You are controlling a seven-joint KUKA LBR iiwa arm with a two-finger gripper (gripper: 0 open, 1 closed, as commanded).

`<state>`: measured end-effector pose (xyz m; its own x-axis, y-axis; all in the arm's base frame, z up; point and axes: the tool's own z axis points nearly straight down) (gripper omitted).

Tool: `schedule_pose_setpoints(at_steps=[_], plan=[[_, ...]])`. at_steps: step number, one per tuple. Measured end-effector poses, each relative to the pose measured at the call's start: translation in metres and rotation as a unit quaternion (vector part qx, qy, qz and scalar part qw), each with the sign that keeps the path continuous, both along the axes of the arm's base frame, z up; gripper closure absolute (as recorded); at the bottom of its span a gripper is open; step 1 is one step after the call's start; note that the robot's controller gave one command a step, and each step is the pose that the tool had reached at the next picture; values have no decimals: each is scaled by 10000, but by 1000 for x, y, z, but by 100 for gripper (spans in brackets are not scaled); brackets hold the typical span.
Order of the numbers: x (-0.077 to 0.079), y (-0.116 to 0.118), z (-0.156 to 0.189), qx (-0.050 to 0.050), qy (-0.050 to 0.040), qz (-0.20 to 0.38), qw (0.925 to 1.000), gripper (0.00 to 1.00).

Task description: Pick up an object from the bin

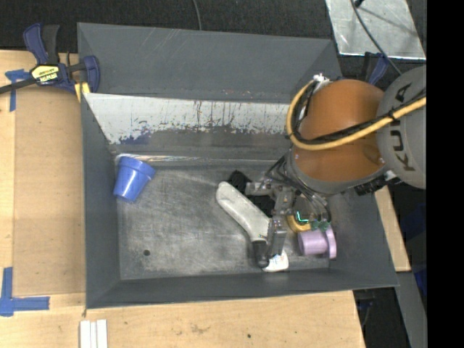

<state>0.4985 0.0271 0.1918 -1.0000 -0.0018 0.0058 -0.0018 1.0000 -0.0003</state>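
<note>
The gripper (268,254) is down in the bin (101,216), at the near end of a long white curved piece (239,207) that lies slanted across the floor, close to the front wall. Whether it is open or closed, or has hold of anything, cannot be told (the wrist under its orange cover (337,133) crowds in close above). A small white scrap (278,265) shows just below that same end. To the view's right of the white piece's near end lies a purple cup (317,243) on its side. A black thing (239,179) lies at the white piece's far end, and a blue cup (132,177) lies tipped well off to its left.
</note>
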Motion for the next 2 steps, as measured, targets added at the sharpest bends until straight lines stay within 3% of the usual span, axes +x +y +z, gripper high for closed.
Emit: schedule_pose_setpoints(at_steps=[1,2], plan=[[2,0,4,2,-43,-4,10000,0],[28,10,-15,-1,-72,396,9992,0]])
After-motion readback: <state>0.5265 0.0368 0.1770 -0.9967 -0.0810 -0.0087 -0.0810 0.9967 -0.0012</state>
